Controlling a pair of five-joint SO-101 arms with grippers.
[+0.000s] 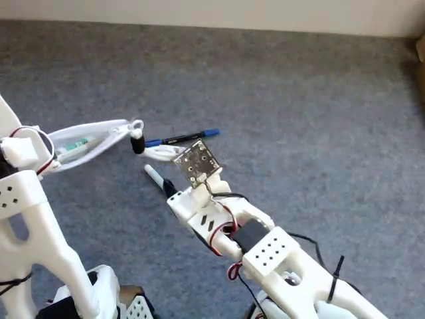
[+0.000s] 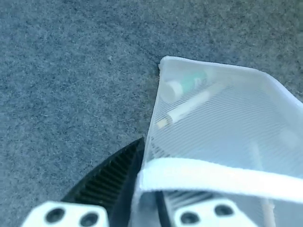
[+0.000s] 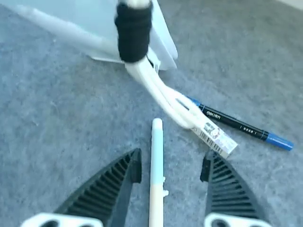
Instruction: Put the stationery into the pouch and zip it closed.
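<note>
**Pouch clamped, right arm over pale pen**

Left gripper (image 2: 149,163): fingers clamped on the edge of the mesh pouch (image 2: 227,123), two items inside. Right gripper (image 3: 171,159): fingers wide, straddling the pale-blue pen (image 3: 156,156) on the grey table (image 3: 57,104). Pouch strap (image 3: 163,97) lies just past the pen tip, overlapping the black pen (image 3: 236,124).

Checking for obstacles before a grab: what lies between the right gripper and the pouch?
A pale-blue pen, lying inside the open right gripper; the pouch's white strap lies past its tip. Right wrist view.
</note>
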